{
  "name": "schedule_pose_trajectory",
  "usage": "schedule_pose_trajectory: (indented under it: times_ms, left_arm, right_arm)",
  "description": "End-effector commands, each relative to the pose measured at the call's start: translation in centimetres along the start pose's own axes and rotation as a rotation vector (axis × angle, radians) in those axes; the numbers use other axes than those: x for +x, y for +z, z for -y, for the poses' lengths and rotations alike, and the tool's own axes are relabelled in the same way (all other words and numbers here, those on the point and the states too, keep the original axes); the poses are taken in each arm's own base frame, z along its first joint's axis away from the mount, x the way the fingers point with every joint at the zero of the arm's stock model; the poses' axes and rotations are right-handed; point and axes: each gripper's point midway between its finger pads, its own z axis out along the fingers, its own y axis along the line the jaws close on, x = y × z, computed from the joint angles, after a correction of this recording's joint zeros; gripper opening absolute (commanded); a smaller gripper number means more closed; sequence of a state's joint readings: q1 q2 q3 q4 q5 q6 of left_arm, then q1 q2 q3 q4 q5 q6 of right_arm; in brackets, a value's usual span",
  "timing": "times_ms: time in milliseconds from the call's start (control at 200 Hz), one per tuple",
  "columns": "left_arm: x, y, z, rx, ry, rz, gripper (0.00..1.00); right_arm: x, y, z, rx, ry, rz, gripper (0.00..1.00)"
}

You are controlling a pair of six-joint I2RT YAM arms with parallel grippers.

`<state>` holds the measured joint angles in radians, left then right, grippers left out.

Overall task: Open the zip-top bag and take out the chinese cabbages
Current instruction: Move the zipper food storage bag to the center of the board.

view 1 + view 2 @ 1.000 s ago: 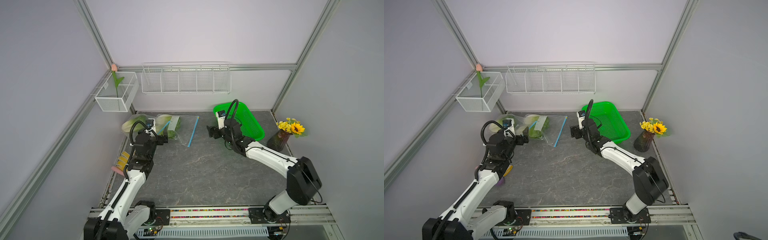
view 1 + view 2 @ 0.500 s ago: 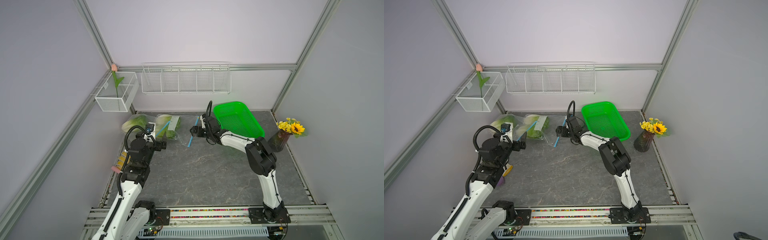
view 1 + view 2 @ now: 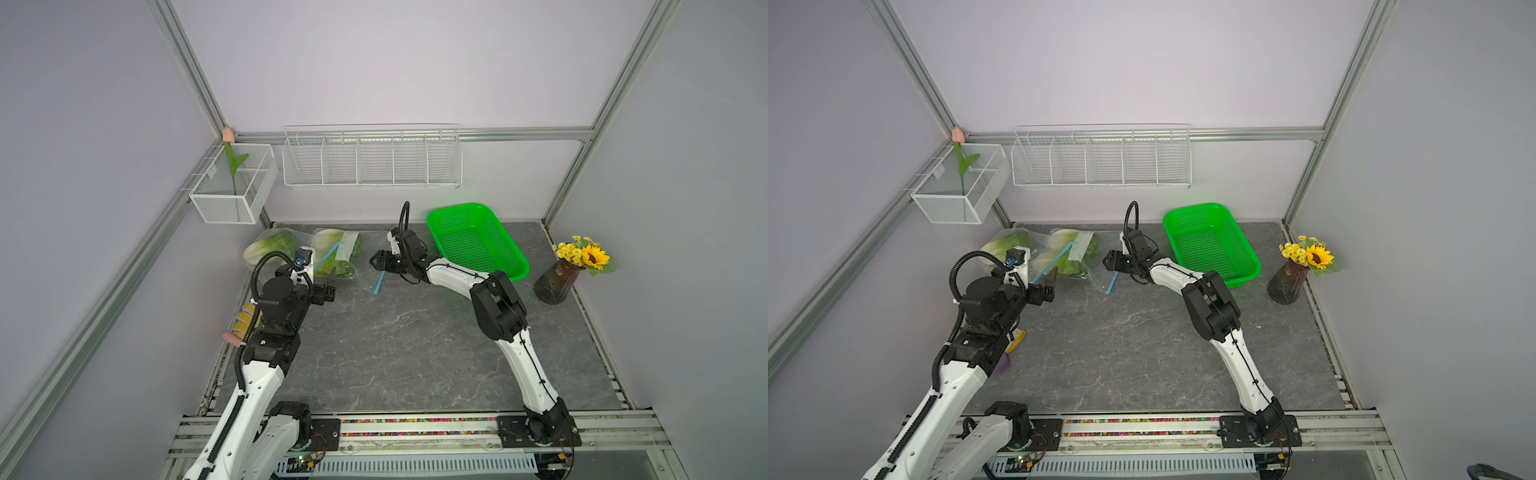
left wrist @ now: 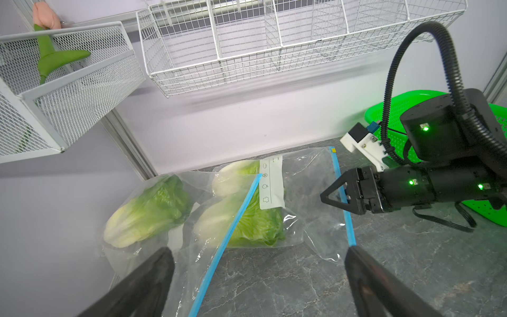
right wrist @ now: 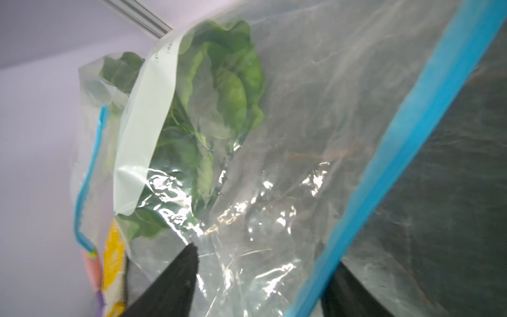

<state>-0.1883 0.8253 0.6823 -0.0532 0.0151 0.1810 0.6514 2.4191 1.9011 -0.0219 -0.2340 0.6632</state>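
White links (image 3: 451, 275), black joints (image 3: 496, 306), ribbed cables (image 3: 258, 272), green LEDs (image 4: 425, 128)

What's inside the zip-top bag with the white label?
Two chinese cabbages show through the plastic. The white label and an overlapping second bag cover parts of them.

Robot lab test cell: aluminium frame posts (image 3: 195, 79) and plain lavender panels (image 3: 395, 62) box in a stone-look tabletop (image 3: 395, 353), with robot arms (image 3: 532, 370) bolted to a front rail (image 3: 415, 432). Staged props: bagged chinese cabbages (image 3: 270, 247), probably fake, wire wall baskets (image 3: 372, 160), green basket (image 3: 461, 206), flower vase (image 3: 555, 282).
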Motion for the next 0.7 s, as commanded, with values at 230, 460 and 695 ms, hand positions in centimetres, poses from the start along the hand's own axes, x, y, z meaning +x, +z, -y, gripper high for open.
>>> schedule_pose_trajectory:
  times_ms: [230, 460, 695]
  left_arm:
    - [1.0, 0.3, 0.7, 0.036, -0.013, -0.03, 0.99]
    - [0.6, 0.3, 0.7, 0.032, -0.026, -0.016, 0.99]
    - [-0.1, 0.6, 0.6, 0.032, -0.054, 0.013, 0.99]
  right_arm:
    - [-0.6, -1.5, -2.0, -0.044, -0.071, -0.02, 0.07]
    - [-1.7, -4.7, -4.1, -0.038, -0.212, 0.012, 0.07]
    - [-3.3, -10.4, -5.5, 0.044, -0.425, 0.079, 0.07]
